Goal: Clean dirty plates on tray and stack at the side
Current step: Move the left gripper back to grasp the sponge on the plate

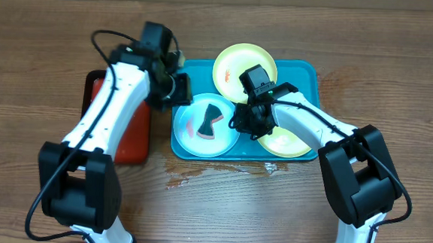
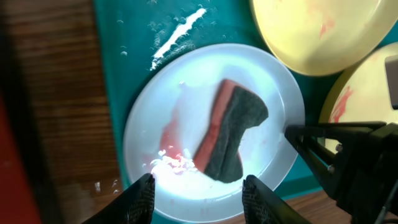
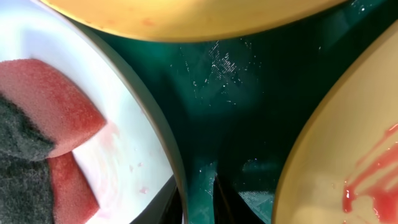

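Note:
The teal tray point(image 1: 302, 74) holds three plates. The light blue plate point(image 1: 189, 131) lies at its front left, smeared pink, with a red and dark grey sponge point(image 1: 210, 123) on it. One yellow plate point(image 1: 235, 62) lies at the back, another point(image 1: 286, 145) at the front right with red smears. My left gripper point(image 2: 199, 196) is open and empty, hovering over the blue plate point(image 2: 155, 124) and sponge point(image 2: 230, 134). My right gripper point(image 3: 198, 186) is closing on the blue plate's right rim point(image 3: 124, 155), between that plate and the front yellow plate point(image 3: 348, 137).
A red tray point(image 1: 129, 131) lies left of the teal tray, partly under my left arm. Water drops point(image 1: 183, 180) lie on the wooden table in front of the teal tray. Water drops and glints of light mark the teal tray's floor point(image 2: 177, 34).

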### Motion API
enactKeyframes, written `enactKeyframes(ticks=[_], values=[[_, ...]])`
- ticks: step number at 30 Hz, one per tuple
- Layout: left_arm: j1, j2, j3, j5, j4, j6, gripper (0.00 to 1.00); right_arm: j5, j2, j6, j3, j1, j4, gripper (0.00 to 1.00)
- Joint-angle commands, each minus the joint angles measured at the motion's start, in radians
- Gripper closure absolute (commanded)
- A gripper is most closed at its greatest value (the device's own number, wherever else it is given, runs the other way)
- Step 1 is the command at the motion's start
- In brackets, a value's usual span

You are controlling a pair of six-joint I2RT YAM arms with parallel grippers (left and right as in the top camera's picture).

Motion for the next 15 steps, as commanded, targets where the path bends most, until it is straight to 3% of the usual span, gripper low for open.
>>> enactKeyframes(ticks=[1, 8, 11, 15], values=[[-0.045, 0.013, -0.071, 0.025, 0.078, 0.011, 0.51, 0.010, 0.005, 0.001, -0.004, 0.005, 0.005, 0.82], [-0.120, 0.013, -0.203, 0.019, 0.296, 0.011, 0.36, -0.013, 0.010, 0.002, -0.004, 0.005, -0.002, 0.84], [-0.134, 0.014, -0.231, 0.014, 0.339, 0.011, 0.35, -0.013, 0.019, 0.002, -0.004, 0.005, -0.007, 0.84], [-0.136, 0.015, -0.244, 0.008, 0.352, 0.011, 0.37, -0.018, 0.034, 0.005, -0.004, 0.005, -0.015, 0.95]])
